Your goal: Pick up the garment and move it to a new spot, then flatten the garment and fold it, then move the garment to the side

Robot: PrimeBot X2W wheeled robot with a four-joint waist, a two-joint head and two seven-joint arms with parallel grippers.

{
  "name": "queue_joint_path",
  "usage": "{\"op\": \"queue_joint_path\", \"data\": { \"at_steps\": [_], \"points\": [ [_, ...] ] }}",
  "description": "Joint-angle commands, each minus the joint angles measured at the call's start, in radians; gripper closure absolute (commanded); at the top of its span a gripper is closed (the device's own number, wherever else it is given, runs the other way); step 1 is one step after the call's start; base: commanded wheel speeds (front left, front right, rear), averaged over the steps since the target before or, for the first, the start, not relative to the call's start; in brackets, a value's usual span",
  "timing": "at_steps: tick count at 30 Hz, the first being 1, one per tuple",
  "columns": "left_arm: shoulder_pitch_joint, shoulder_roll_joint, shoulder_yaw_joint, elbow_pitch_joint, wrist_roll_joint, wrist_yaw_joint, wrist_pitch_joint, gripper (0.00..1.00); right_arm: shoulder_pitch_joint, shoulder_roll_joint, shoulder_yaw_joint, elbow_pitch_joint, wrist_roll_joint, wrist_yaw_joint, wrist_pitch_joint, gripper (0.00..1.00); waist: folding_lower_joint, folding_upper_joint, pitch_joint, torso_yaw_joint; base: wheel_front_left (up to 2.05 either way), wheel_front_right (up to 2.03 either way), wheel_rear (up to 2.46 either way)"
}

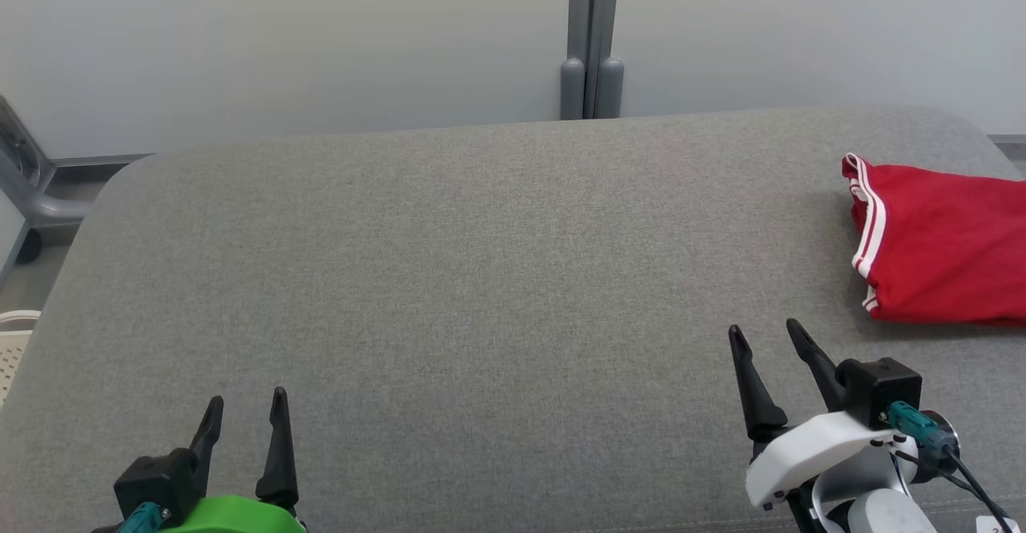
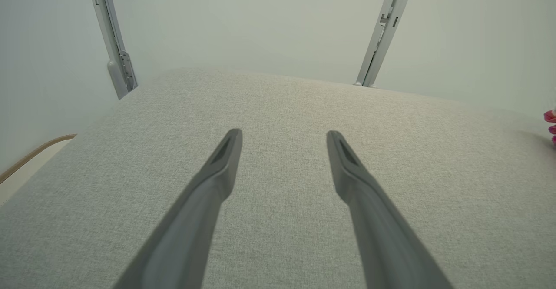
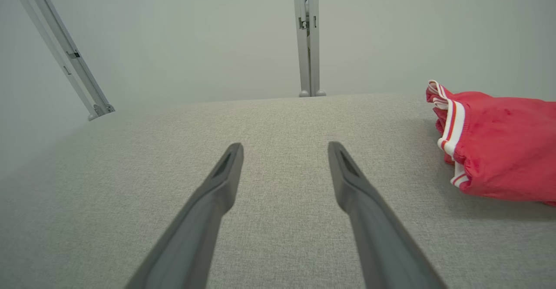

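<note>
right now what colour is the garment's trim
White with a red stripe, on the red garment; clearest in the right wrist view.

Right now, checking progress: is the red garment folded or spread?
Folded, not spread: the garment lies compact in stacked layers; far side cropped.

Right edge cuts off the red garment (image 1: 942,248), left edge crops the white basket (image 1: 14,341)

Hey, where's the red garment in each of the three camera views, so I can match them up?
Head view: the red garment lies at the right edge, mid-height, on the grey cushion.
Left wrist view: a pinkish-red sliver at the far right edge, probably its corner.
Right wrist view: at the right, white-striped hem toward the centre.
Shared landmark: the grey upright post behind the cushion's far edge.
</note>
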Motion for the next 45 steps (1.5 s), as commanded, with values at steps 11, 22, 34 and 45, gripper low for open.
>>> {"op": "queue_joint_path", "data": {
  "at_steps": [11,22,34,45],
  "points": [
    [0.011,-0.029,-0.002,0.020,-0.016,-0.013,0.009,1.00,0.011,0.003,-0.004,0.027,0.042,0.000,0.008,1.00,0.0001,0.0000,0.001,0.000,0.00,0.00,0.00],
    [-0.025,-0.077,0.064,0.054,-0.139,-0.072,0.048,1.00,-0.013,0.002,-0.044,0.046,0.229,0.000,0.044,1.00,0.0001,0.0000,0.007,-0.001,0.00,0.00,0.00],
    [-0.069,-0.131,0.140,0.097,-0.279,-0.140,0.093,1.00,-0.041,0.001,-0.090,0.069,0.441,0.000,0.085,1.00,0.0001,0.0000,0.014,-0.003,0.00,0.00,0.00],
    [-0.098,-0.173,0.197,0.120,-0.381,-0.190,0.126,1.00,-0.062,0.000,-0.124,0.086,0.599,0.000,0.116,1.00,0.0001,0.0000,0.020,-0.005,0.00,0.00,0.00]
  ]
}}
